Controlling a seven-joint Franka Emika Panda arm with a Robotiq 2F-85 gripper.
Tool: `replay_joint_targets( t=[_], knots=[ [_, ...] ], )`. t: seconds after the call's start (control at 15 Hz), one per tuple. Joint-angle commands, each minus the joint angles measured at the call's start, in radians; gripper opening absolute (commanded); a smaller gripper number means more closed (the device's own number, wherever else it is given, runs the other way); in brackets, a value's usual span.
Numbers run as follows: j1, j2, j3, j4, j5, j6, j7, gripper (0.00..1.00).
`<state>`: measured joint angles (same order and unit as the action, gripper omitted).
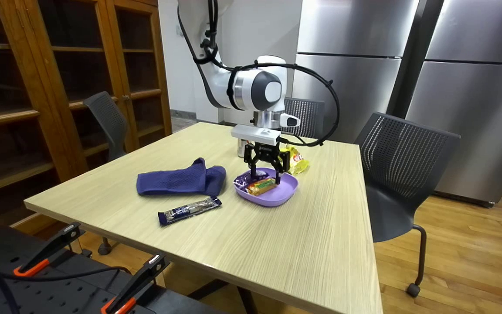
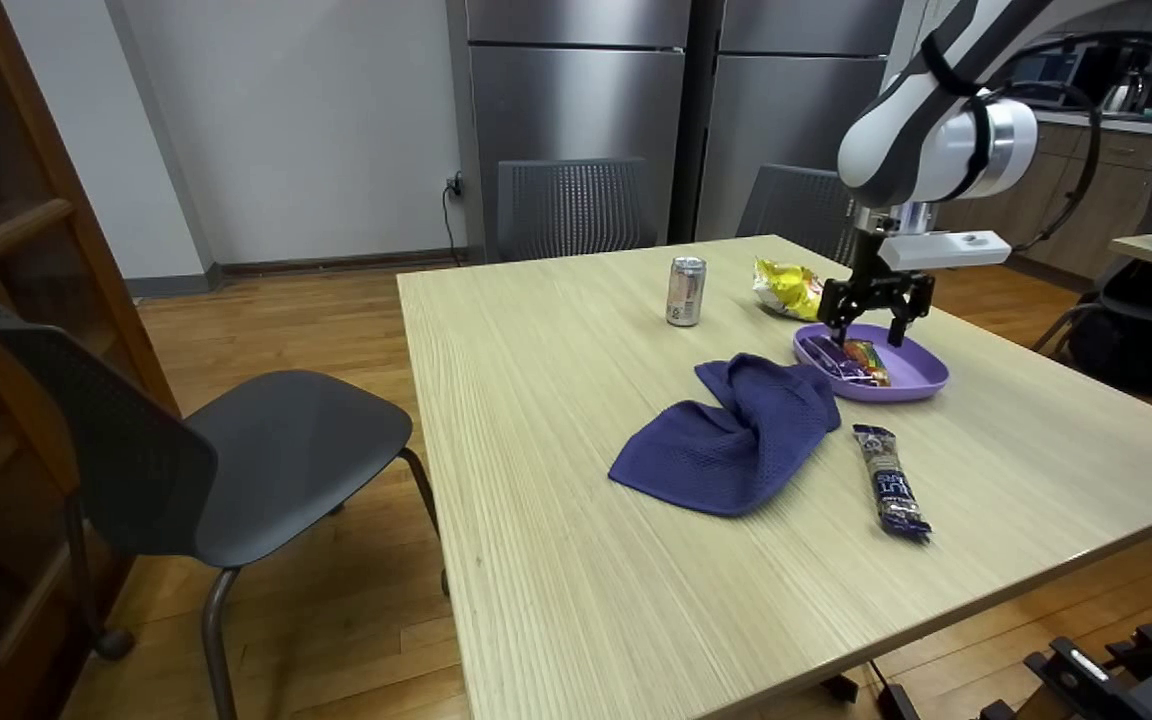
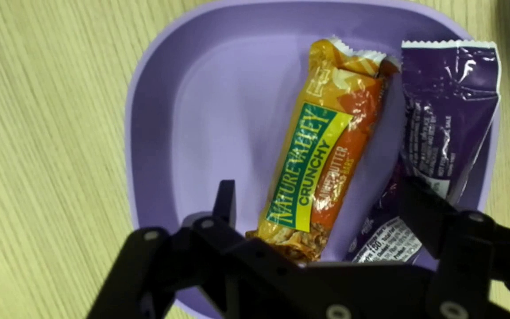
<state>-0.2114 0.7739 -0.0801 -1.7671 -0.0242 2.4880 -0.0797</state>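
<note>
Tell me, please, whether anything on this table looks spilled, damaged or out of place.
Only mildly: the blue cloth lies rumpled beside the purple plate rather than flat, and the yellow bag near the plate looks crumpled. I see no spill.

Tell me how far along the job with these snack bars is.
Looks done: the orange bar and the purple-wrapped snack lie in the purple plate. In hand: nothing gripped; the tool stands open over the plate, astride the orange bar. Possibly left: lifting the tool clear, and perhaps the navy-ended bar, which lies on the table outside the plate.
</note>
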Motion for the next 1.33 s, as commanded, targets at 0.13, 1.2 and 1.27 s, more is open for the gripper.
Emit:
replay_joint_targets(
  t=[0.13,1.2,1.27],
  knots=[
    [0.003,-0.029,-0.010,-0.010,0.016,-0.010,0.010,1.00],
    [0.010,-0.180,-0.016,-0.179,0.046,0.019,0.036,1.00],
    [0.011,-0.197,-0.015,-0.202,0.058,0.020,0.042,1.00]
  ],
)
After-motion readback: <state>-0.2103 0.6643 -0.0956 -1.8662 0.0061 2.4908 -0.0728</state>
